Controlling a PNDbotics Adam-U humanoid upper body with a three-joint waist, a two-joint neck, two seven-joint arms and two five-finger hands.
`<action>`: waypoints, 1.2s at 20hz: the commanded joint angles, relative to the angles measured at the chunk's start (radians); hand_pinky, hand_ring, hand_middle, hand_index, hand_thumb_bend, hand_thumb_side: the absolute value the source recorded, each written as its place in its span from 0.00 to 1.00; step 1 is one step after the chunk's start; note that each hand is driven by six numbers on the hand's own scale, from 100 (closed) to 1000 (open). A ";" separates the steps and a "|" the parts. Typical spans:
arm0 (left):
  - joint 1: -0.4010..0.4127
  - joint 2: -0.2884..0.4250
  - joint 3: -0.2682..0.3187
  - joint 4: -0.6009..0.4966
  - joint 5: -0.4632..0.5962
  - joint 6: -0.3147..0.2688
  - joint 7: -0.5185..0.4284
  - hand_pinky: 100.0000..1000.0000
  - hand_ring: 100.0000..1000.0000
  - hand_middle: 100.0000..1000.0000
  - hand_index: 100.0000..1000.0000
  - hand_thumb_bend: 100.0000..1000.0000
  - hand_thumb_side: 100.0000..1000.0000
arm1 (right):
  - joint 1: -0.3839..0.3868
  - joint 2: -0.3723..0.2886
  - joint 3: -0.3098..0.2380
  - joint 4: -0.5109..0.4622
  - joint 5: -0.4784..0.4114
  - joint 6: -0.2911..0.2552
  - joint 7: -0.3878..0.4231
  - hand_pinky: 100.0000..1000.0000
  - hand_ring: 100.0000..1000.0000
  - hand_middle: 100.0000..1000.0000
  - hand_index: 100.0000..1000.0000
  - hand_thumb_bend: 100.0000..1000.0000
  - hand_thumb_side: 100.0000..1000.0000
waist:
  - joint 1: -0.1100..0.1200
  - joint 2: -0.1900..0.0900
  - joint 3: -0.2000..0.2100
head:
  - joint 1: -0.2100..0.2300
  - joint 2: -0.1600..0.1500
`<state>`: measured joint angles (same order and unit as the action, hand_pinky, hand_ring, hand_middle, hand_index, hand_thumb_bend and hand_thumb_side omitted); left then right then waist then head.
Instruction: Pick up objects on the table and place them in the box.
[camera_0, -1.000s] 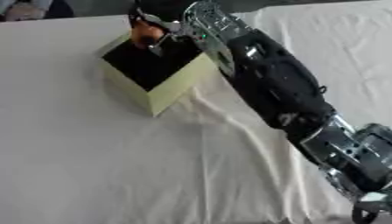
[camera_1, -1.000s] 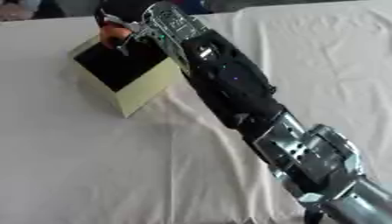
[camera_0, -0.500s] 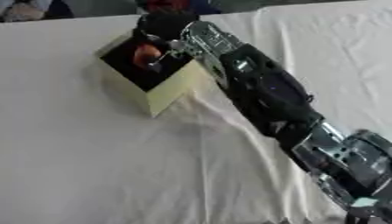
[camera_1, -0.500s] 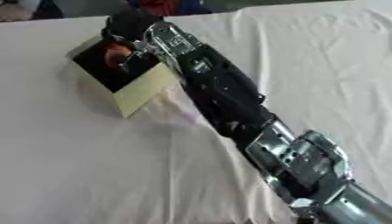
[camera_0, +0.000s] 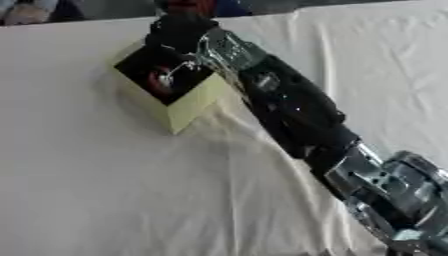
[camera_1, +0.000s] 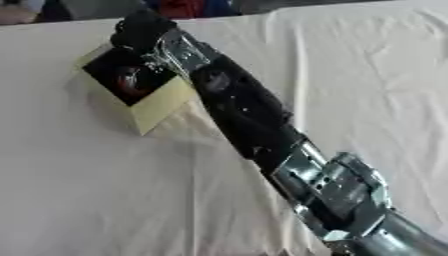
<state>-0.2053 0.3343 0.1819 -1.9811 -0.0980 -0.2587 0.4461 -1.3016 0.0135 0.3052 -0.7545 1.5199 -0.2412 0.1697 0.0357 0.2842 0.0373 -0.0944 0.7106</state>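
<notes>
The robot's right arm is reaching diagonally across the desk (camera_0: 105, 190), which is lying under a wrinkled white cloth, and its right hand (camera_0: 179, 35) is hovering at the far rim of the box (camera_0: 188, 107), a pale yellow carton with a dark inside that is standing near the far left part of the desk. Inside the box, a small reddish-orange object (camera_0: 162, 79) is showing against the dark floor, low in the compartment, with the hand's silver thumb reaching down to it. The hand itself is reading mostly as a dark mass over the box's far edge, so whether its fingers are released or clenched cannot be told; nothing is visibly sitting between them. The left hand is not appearing in either view. As for progress, the object lying in the box suggests that at least one placement is effectively done, with the hand seemingly at the point of letting go or just clear of it. No other loose objects are showing on the visible cloth, so it is looking as if little or nothing is left to collect, though the parts of the desk outside the views or hidden behind the arm could be holding more.
</notes>
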 joint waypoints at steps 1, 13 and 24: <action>-0.007 0.012 0.001 -0.019 0.003 0.000 -0.004 0.64 0.56 0.61 0.65 0.02 0.80 | -0.025 -0.016 -0.010 -0.070 -0.009 0.017 -0.015 0.88 0.84 0.72 0.85 0.00 0.47 | 0.005 -0.019 -0.001 | -0.001 -0.007; -0.007 0.021 0.005 -0.019 -0.005 -0.001 0.003 0.65 0.56 0.61 0.65 0.02 0.80 | 0.008 -0.161 0.006 -0.504 -0.317 0.127 0.077 0.86 0.76 0.62 0.81 0.00 0.30 | 0.005 -0.026 -0.011 | 0.018 -0.003; -0.008 0.027 0.011 -0.019 -0.015 -0.004 0.016 0.65 0.56 0.61 0.66 0.02 0.79 | 0.110 -0.311 0.006 -0.823 -0.576 0.260 0.073 0.83 0.73 0.61 0.82 0.00 0.73 | 0.004 -0.024 -0.019 | 0.044 -0.002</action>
